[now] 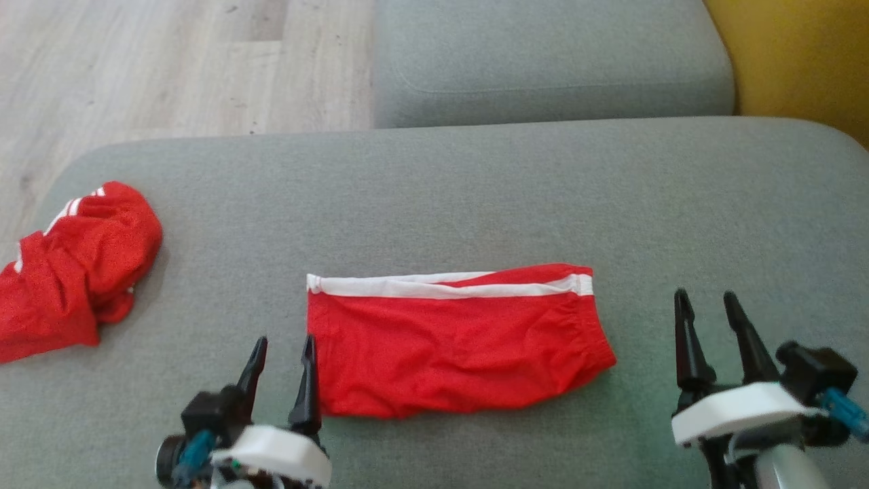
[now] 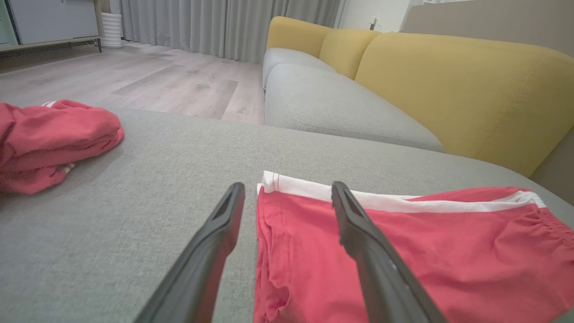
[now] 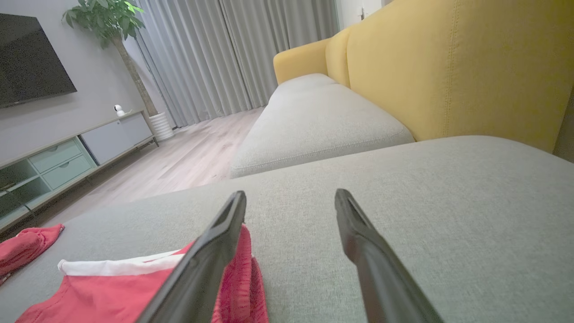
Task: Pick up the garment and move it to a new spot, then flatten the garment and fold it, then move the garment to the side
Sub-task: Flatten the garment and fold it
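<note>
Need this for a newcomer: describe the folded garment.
On the big grey cushion, the folded red garment lies in the middle. Unlike the crumpled red heap at the cushion's left edge, it is flat, with a white band along its far side.

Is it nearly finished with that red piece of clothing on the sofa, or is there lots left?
Nearly. The red garment already lies folded flat on the grey cushion. Nothing is in hand: the left gripper stands open at its left edge, the right gripper open off to its right. Left to do: shifting it aside. A crumpled red cloth lies at the cushion's left end.
</note>
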Tool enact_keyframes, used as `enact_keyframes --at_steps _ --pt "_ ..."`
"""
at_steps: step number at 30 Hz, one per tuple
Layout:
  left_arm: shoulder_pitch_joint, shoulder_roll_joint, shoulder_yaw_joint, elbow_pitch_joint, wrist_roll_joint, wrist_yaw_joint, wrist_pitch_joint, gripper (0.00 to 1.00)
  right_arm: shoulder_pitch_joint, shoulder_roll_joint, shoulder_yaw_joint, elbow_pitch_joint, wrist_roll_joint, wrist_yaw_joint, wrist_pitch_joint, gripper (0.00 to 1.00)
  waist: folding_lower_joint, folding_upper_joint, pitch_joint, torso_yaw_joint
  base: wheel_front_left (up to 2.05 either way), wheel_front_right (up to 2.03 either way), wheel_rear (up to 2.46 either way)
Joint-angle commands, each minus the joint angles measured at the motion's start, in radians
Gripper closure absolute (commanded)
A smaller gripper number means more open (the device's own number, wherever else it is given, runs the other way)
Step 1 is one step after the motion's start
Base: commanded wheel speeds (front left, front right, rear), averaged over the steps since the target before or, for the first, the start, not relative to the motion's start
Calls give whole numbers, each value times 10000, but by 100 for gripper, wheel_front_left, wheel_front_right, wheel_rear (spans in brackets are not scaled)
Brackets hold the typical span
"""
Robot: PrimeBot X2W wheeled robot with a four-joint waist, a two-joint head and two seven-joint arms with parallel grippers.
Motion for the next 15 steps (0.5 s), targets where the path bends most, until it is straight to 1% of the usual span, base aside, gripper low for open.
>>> enact_keyframes --at_steps 1,8,15 --pt "-71 256 448 -462 80 108 -157 0 -119 -39 214 -333 -83 -7 24 0 0 -1 -79 116 0 0 0" --pt "643 507 418 -1250 159 487 -35 0 69 -39 448 -141 -138 -7 182 0 0 -1 -189 535 0 0 0" --pt "863 641 325 -1726 193 637 195 0 -169 -39 637 394 -217 -7 329 0 0 -1 -194 970 0 0 0"
